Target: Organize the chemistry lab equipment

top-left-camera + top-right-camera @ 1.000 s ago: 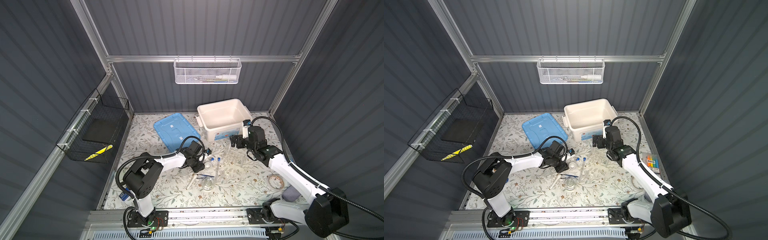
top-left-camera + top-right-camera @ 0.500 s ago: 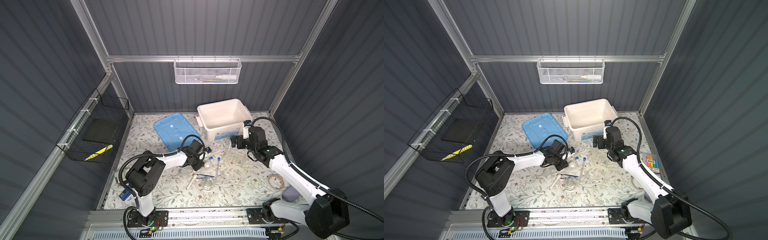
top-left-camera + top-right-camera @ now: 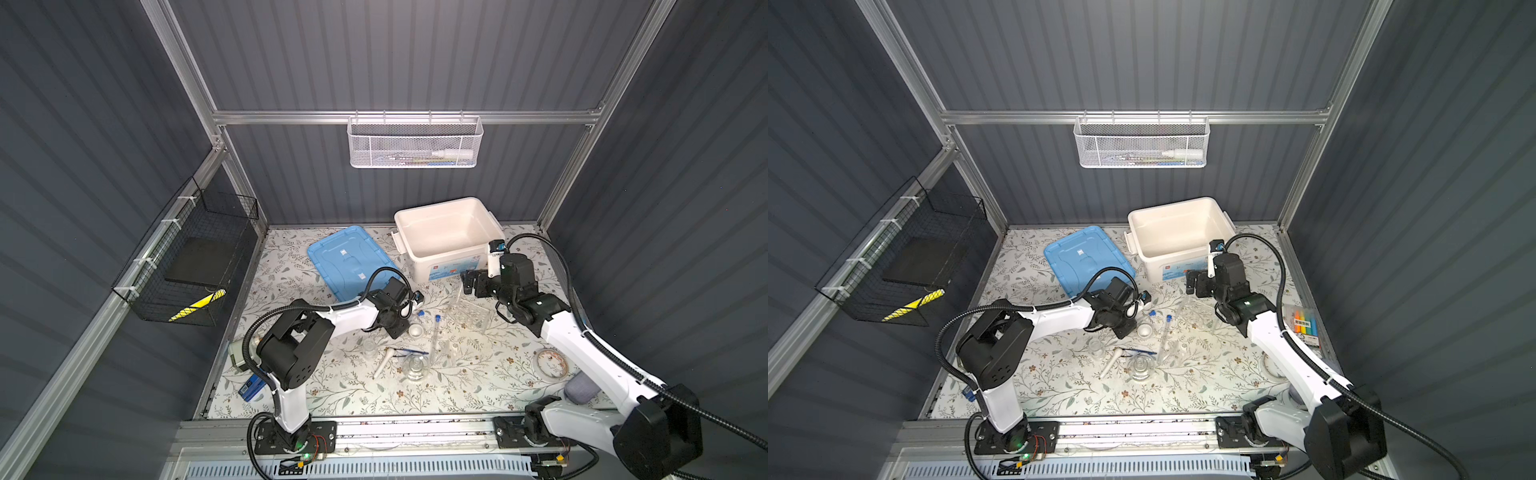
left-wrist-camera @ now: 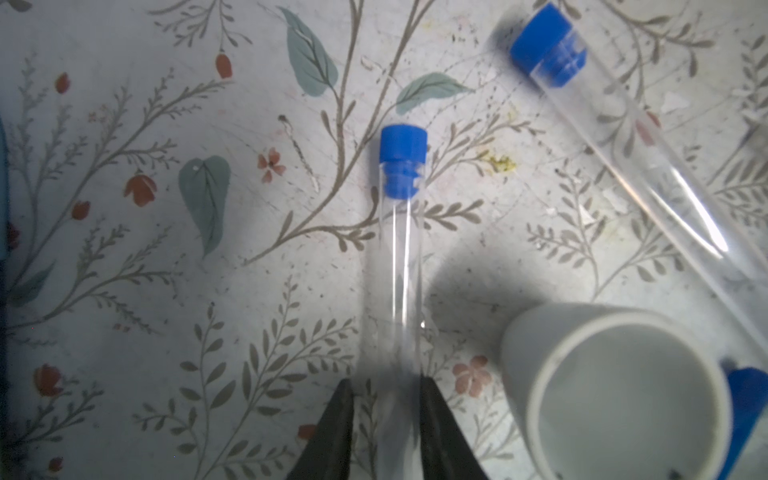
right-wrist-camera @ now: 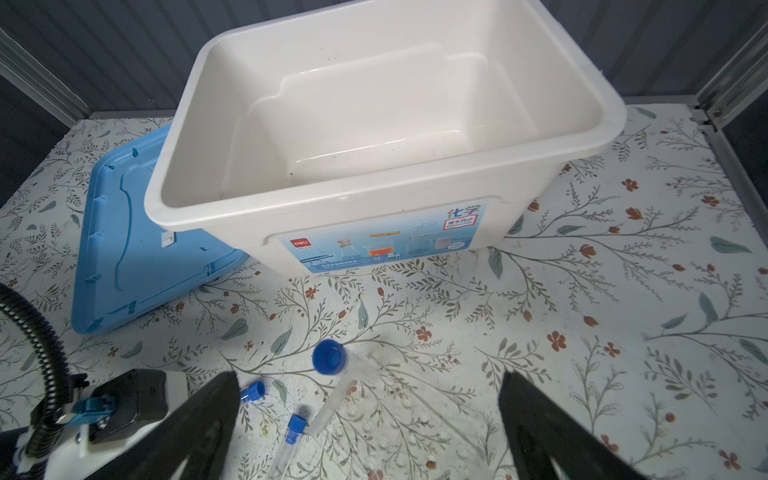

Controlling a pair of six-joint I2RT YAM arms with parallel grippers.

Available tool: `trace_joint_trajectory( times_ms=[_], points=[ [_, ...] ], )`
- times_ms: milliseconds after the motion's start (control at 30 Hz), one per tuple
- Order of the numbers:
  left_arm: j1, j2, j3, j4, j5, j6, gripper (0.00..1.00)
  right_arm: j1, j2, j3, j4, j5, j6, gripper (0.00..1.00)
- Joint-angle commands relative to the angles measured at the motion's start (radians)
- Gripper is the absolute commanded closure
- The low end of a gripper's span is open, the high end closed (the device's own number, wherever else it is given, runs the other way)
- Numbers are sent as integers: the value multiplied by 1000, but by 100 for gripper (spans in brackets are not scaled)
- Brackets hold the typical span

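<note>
On your floral worktop (image 3: 353, 395), a white rectangular plastic box (image 3: 446, 259) stands open at the back. Near it, the right end effector (image 3: 473, 286) hangs spread wide by the clear plastic tube rack (image 3: 467, 316). The left end effector (image 4: 385, 380) straddles a long clear blue-capped test tube (image 4: 401, 249) lying beside the small white bowl (image 4: 523, 353); you cannot tell whether it pinches the tube.

The floral tabletop (image 3: 353, 395) bears tubes (image 3: 434, 338), bowl (image 3: 415, 331), lid (image 3: 349, 262), bin (image 3: 440, 266).

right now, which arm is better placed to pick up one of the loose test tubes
Left: the left gripper has its jaws around a test tube; the right gripper hangs open by the white bin.
</note>
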Motion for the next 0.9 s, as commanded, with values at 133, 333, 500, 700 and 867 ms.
trace_joint_trajectory(
  times_ms=[133,333,500,700,867],
  points=[
    [-5,38,23,-59,-23,-8,80,-7,-17,-23,0,-5,20,1],
    [-5,39,23,-59,-20,-10,87,-8,-23,-23,-4,-18,18,1],
    [-5,29,13,-46,-17,-19,89,-8,-32,-23,-1,-31,21,1],
    [-4,11,-7,-7,-19,-37,89,-8,-36,-23,-8,-41,24,1],
    [-5,-8,-6,20,-24,-49,89,-8,-33,-17,-12,-70,27,1]
  ],
)
